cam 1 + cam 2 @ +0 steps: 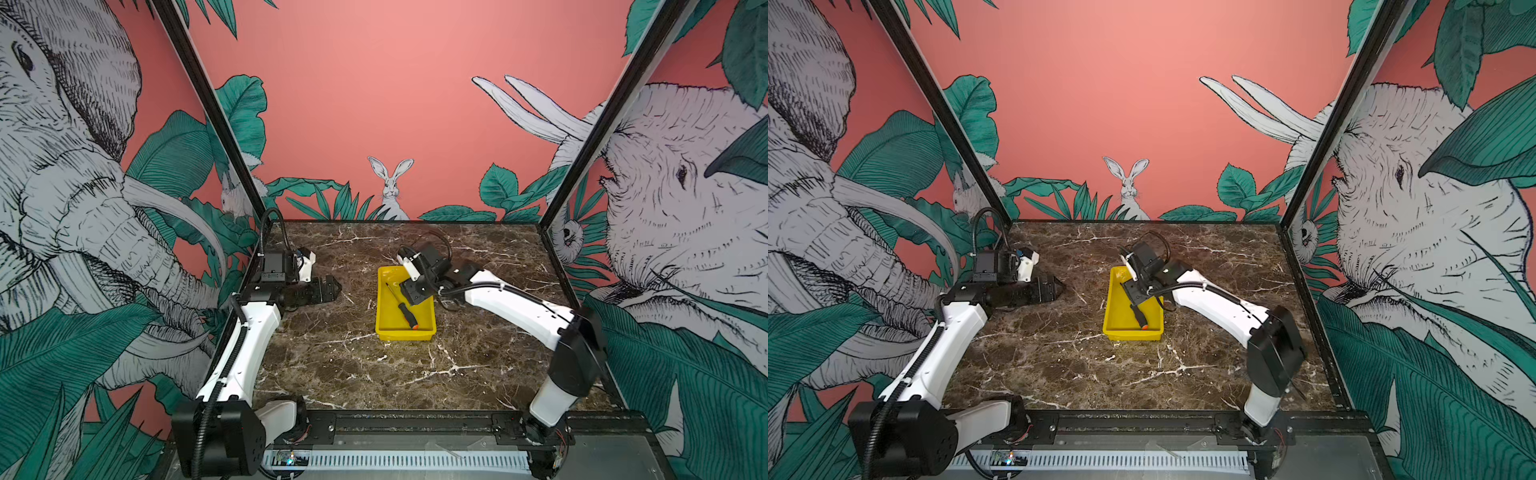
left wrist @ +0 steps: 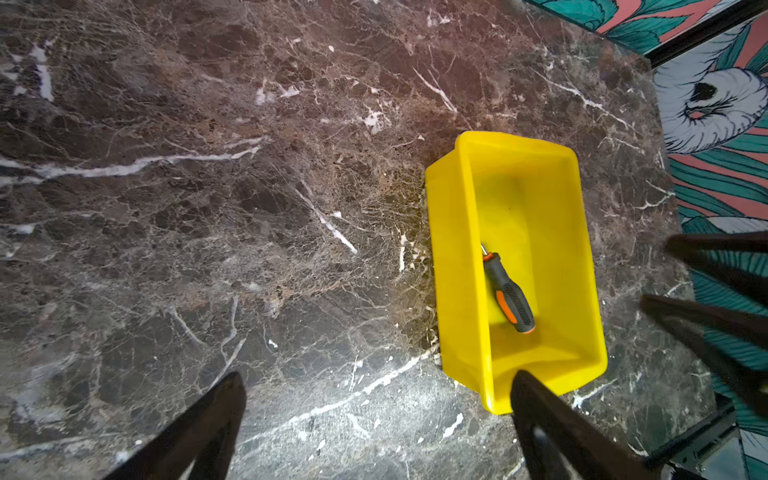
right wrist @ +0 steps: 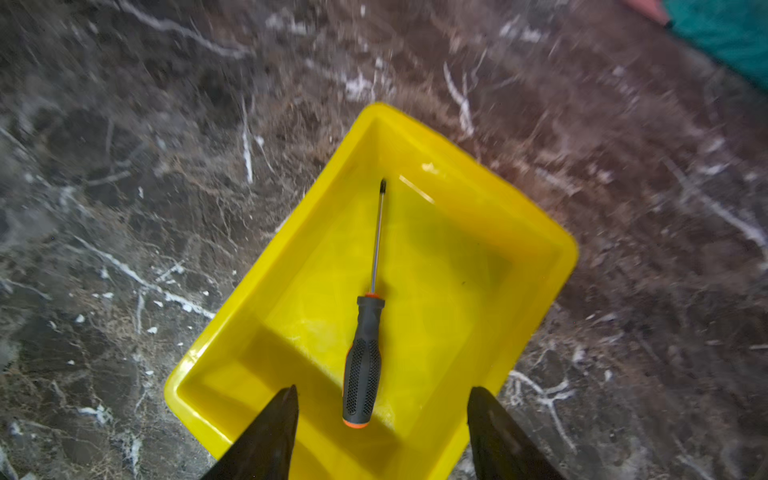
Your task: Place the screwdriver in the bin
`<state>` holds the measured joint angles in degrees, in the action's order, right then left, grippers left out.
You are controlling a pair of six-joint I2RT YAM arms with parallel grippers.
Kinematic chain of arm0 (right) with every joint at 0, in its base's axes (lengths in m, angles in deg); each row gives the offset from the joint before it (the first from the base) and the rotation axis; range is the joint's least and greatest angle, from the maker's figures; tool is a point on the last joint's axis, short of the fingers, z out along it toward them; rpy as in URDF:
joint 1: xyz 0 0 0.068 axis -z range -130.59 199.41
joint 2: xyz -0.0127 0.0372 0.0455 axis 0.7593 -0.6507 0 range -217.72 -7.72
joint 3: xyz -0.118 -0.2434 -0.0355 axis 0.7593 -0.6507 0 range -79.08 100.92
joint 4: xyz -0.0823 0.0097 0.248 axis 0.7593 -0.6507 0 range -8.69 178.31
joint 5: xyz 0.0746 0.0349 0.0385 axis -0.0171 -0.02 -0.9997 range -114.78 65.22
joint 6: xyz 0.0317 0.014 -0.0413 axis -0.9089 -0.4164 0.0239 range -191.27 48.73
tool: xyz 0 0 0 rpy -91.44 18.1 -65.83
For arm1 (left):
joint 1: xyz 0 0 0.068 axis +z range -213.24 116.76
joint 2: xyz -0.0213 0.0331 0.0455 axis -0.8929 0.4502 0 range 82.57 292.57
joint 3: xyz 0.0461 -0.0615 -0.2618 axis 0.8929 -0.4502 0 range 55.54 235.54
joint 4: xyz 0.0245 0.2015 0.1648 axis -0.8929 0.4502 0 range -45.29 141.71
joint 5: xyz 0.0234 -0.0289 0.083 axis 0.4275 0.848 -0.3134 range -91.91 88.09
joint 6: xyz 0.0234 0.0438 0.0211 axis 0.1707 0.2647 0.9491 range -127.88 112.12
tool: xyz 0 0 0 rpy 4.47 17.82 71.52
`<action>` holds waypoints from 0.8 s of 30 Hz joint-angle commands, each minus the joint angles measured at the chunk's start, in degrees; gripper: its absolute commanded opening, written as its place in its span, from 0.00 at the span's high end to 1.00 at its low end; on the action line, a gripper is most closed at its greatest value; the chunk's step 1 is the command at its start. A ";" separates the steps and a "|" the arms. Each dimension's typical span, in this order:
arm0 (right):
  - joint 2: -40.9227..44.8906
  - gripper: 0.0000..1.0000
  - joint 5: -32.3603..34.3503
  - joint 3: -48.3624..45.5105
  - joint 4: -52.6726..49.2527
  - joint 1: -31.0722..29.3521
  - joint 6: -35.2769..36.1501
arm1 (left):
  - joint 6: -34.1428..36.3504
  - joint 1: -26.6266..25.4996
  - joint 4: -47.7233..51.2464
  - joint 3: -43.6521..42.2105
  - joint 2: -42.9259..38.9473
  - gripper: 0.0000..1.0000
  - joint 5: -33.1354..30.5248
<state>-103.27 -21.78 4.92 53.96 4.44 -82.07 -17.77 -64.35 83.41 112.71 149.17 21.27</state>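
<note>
The screwdriver (image 1: pixel 405 311) (image 1: pixel 1138 318) lies flat on the floor of the yellow bin (image 1: pixel 384 332) (image 1: pixel 1113 309), orange butt toward the bin's near end. The right wrist view shows the whole screwdriver (image 3: pixel 363 365) inside the bin (image 3: pixel 457 291). My right gripper (image 1: pixel 409 293) (image 1: pixel 1133 293) (image 3: pixel 384 390) hovers open over the bin, holding nothing. My left gripper (image 1: pixel 332 286) (image 1: pixel 1057 286) (image 2: pixel 378 374) is open over bare table, left of the bin. In the left wrist view the screwdriver (image 2: pixel 509 293) rests in the bin (image 2: pixel 457 249), its shaft mostly hidden by the wall.
The dark marble table (image 1: pixel 353 374) ends at black frame posts and patterned walls on both sides and at the back. The right arm (image 1: pixel 519 307) reaches in from the front right. A black rail (image 1: pixel 415 419) runs along the table's front edge.
</note>
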 commanded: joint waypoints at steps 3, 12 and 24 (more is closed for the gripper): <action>11.20 0.32 2.82 -5.36 5.00 3.72 4.97 | 0.93 0.40 0.73 -0.65 -3.27 0.00 -2.43; 25.57 0.12 15.51 -17.42 9.91 10.57 8.88 | 0.75 0.29 0.53 -0.76 -3.14 0.00 -1.73; 33.67 0.01 25.32 -30.61 18.79 17.42 11.84 | -0.56 0.30 -1.42 -0.17 -4.14 0.00 -3.23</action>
<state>-70.35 -0.12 -24.19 68.50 21.11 -71.58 -17.84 -64.32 83.23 112.64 146.97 19.31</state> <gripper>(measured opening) 0.995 0.993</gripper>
